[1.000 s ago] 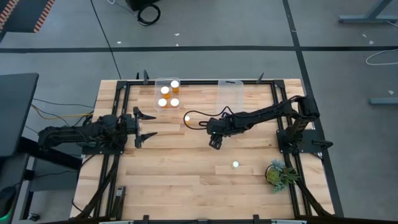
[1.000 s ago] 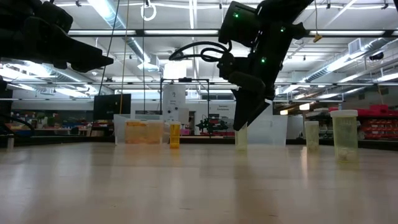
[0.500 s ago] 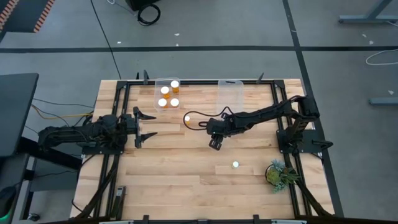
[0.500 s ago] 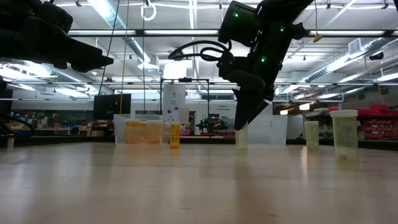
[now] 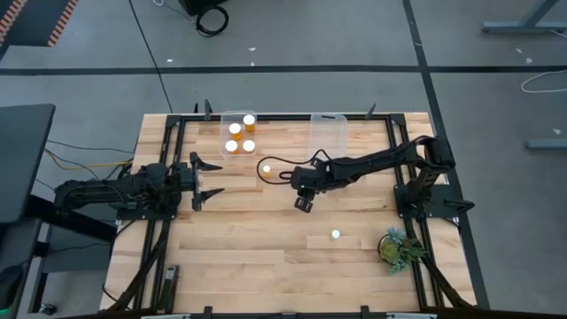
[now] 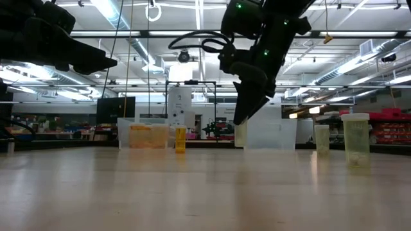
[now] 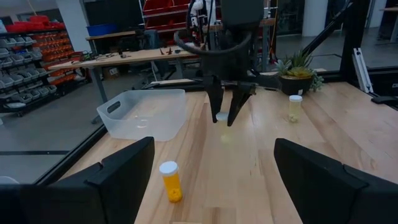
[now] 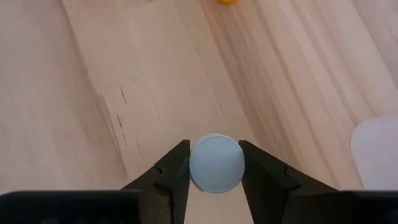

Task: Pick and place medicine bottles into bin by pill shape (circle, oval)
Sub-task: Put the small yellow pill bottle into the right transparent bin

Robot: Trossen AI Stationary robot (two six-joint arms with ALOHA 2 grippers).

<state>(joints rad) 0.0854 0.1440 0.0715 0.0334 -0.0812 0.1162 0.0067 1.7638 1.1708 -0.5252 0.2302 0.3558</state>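
My right gripper (image 5: pixel 304 203) is shut on a pale medicine bottle (image 6: pixel 241 135) with a round white cap (image 8: pixel 216 163), above the middle of the table. An orange bottle (image 5: pixel 266 168) stands on its base just to the far left of it. Another pale bottle (image 5: pixel 336 235) stands nearer the front edge. The far-left clear tub (image 5: pixel 226 121) holds several orange bottles (image 5: pixel 236 129). The far-right clear tub (image 5: pixel 328 133) shows nothing inside. My left gripper (image 5: pixel 213 177) waits open at the table's left side. My right gripper pinches the bottle's white cap (image 8: pixel 231 163) by its round rim, one finger (image 8: pixel 174 168) on each side. The fingers come from above and point down. The bottle hangs upright below them, its base (image 6: pixel 240 145) just clear of the table.
A small green potted plant (image 5: pixel 396 248) stands at the near right corner. Black frame rails (image 5: pixel 168 159) run along the table's edges. Bare wood lies between the held bottle and the far-right tub.
My right gripper has shut on the pale bottle's cap. It has then gone a little toward the table's left edge and up, taking the bottle off the table, still upright.
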